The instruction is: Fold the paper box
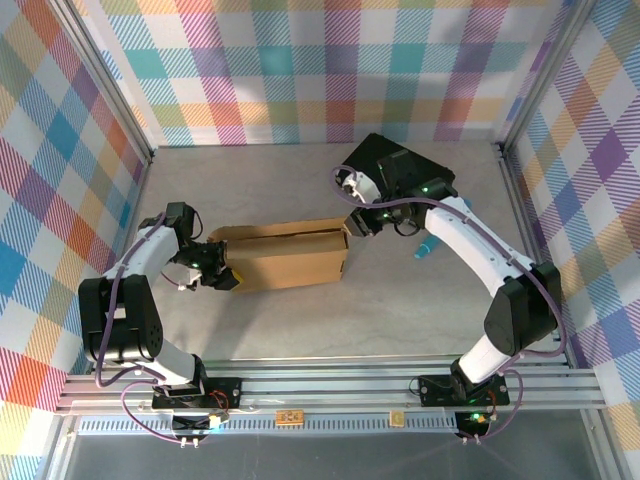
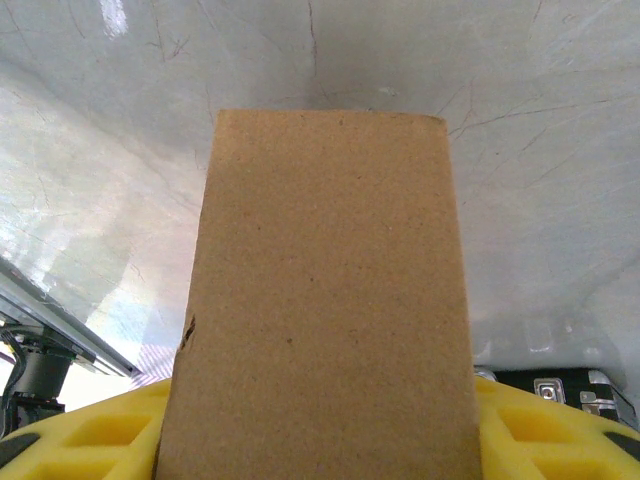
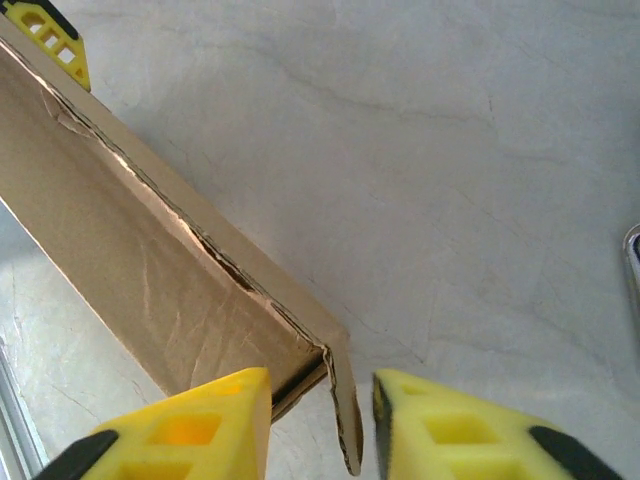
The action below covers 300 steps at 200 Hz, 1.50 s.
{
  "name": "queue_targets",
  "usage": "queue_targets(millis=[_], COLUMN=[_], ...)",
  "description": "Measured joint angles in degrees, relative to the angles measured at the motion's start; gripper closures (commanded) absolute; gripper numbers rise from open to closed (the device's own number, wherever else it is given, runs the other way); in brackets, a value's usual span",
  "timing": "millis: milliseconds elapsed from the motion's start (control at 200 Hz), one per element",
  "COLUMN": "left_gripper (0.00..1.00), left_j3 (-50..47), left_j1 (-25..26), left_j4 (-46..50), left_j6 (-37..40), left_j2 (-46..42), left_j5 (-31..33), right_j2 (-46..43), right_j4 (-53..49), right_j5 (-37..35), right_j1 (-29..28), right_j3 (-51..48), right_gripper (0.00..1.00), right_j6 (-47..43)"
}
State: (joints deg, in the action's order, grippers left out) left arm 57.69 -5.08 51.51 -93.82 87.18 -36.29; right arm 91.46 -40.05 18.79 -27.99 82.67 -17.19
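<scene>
The paper box [image 1: 285, 255] is a brown cardboard shape lying long-ways at the middle of the table. Its left end sits between the yellow fingers [image 2: 95, 430] of my left gripper [image 1: 215, 272], and the cardboard [image 2: 325, 300] spans the whole gap from finger to finger. My right gripper [image 1: 356, 222] is at the box's right end. In the right wrist view a loose end flap [image 3: 345, 400] hangs between the jaws of my right gripper [image 3: 320, 405], with a gap on each side. The box's creased side wall [image 3: 130, 260] runs away to the upper left.
A black case [image 1: 400, 168] lies behind the right arm, near the back right. A small teal object [image 1: 425, 247] rests on the table under the right arm. Checked walls close three sides, and a metal rail [image 1: 320, 385] runs along the front.
</scene>
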Motion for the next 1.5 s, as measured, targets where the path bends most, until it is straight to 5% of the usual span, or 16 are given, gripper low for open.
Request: queue_targets(millis=[475, 690, 1020, 1500], left_gripper=[0.89, 0.89, 0.89, 0.9], left_j3=[0.33, 0.33, 0.2, -0.55], left_j1=[0.0, -0.07, -0.11, -0.13], left_j4=[-0.02, 0.0, -0.7, -1.62], left_j6=[-0.02, -0.26, -1.97, -3.1], left_j2=[0.52, 0.52, 0.52, 0.33], left_j5=[0.0, -0.02, 0.0, -0.07], right_j2=[1.66, 3.23, 2.95, -0.94], right_j4=[-1.46, -2.08, -3.06, 3.74], right_j5=[-1.9, -2.95, -3.67, -7.21], right_j1=[-0.66, -1.64, -2.49, -4.72], right_j3=[0.37, 1.36, 1.64, -4.22], right_gripper=[0.81, 1.0, 1.0, 1.0], right_j6=[0.22, 1.22, 6.82, 27.45])
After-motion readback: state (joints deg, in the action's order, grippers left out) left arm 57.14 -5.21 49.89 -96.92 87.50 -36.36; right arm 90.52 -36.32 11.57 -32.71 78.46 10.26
